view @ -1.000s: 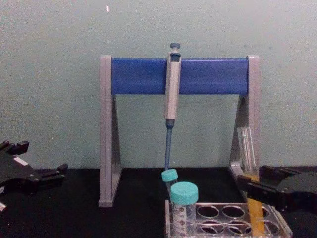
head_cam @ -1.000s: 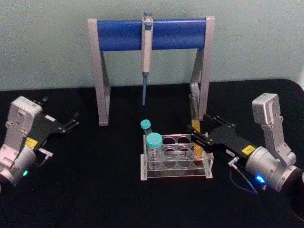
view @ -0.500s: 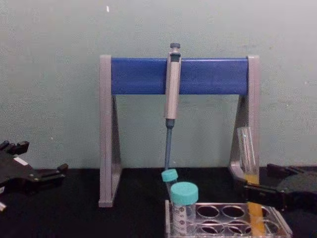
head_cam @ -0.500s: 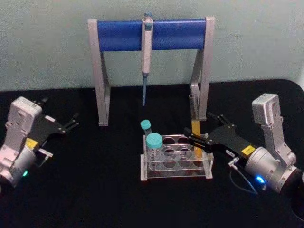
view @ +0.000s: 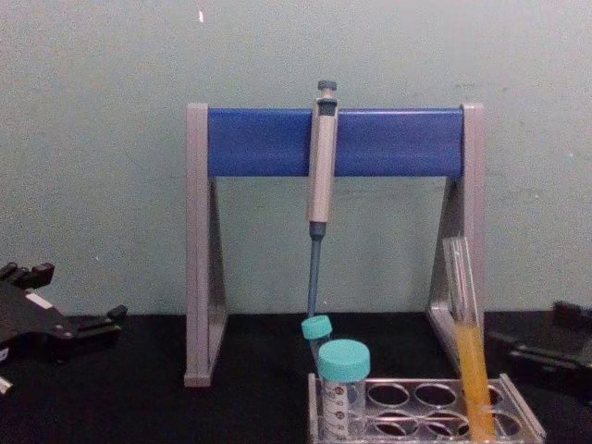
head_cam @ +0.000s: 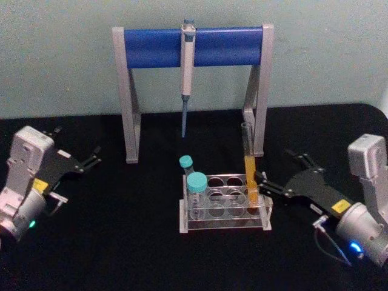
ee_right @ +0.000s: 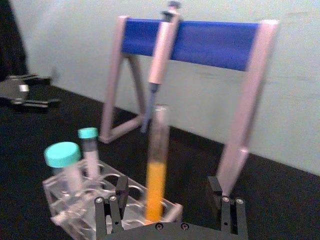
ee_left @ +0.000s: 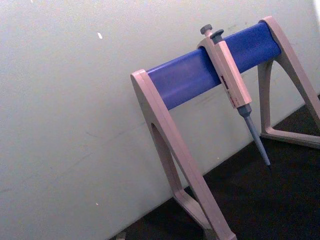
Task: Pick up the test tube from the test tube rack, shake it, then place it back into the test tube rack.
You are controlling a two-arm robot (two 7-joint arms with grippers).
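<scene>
The test tube point(head_cam: 250, 176), tall clear glass with orange-yellow liquid in its lower half, stands alone in a hole at the right end of the test tube rack point(head_cam: 223, 212), leaning slightly. The chest view shows the tube point(view: 470, 356) rising from the rack point(view: 421, 402). My right gripper point(head_cam: 276, 167) is open, just right of the rack and apart from the tube. In the right wrist view the tube point(ee_right: 156, 175) stands ahead of the open right gripper point(ee_right: 167, 186). My left gripper point(head_cam: 77, 142) is parked open at the far left.
Two teal-capped tubes point(head_cam: 195, 185) stand at the rack's left end. Behind the rack is the grey-and-blue pipette stand point(head_cam: 151, 45) with a pipette point(head_cam: 187, 60) hanging from it; its right leg point(head_cam: 257, 115) is close behind the test tube. The table point(head_cam: 121, 242) is black.
My right gripper opened, let go of the test tube and drew back to the right. The tube stays standing in the rack. The left arm has barely moved.
</scene>
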